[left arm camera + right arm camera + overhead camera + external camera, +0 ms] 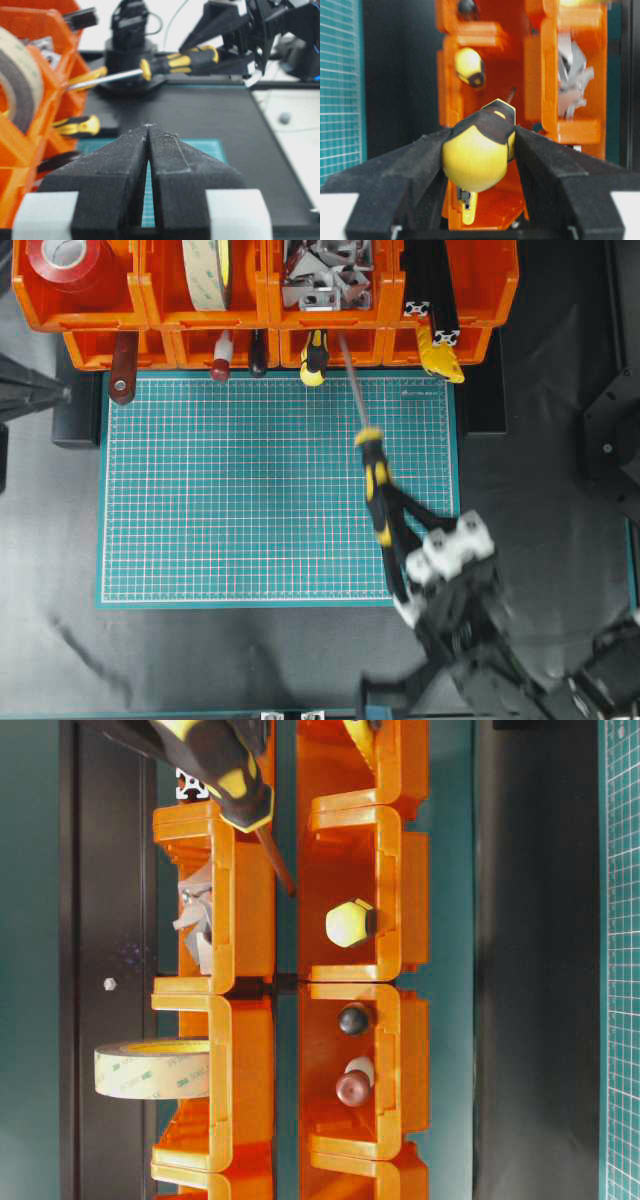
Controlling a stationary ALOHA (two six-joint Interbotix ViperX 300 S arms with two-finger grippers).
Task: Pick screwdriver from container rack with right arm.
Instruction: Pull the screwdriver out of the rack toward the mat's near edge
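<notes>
So the right gripper [392, 530] is clamped on the screwdriver [375, 480], both black fingers [400, 175] squeezing the yellow-and-black handle from either side. In the overhead view that's right of center, over the green cutting mat [240, 500]. The handle is up in the air, and the thin shaft runs up and to the left toward the container rack [150, 310] along the top of the frame. Its tip sits right at the mouth of a lower orange bin, next to the stubby yellow-and-black handle [314, 358] poking out there. Can't tell whether the tip is fully clear of the bin or just inside it.

The left gripper [149, 150] is visible at the left edge of the overhead view and in its own wrist view, bottom center, fingers pressed together with nothing between them.

Other stuff in the rack: red tape roll [68, 260] at upper left, a tan tape roll [208, 270] beside it, grey metal brackets [325, 280] in the next bin. The black counter [530, 470] shows around the mat.
</notes>
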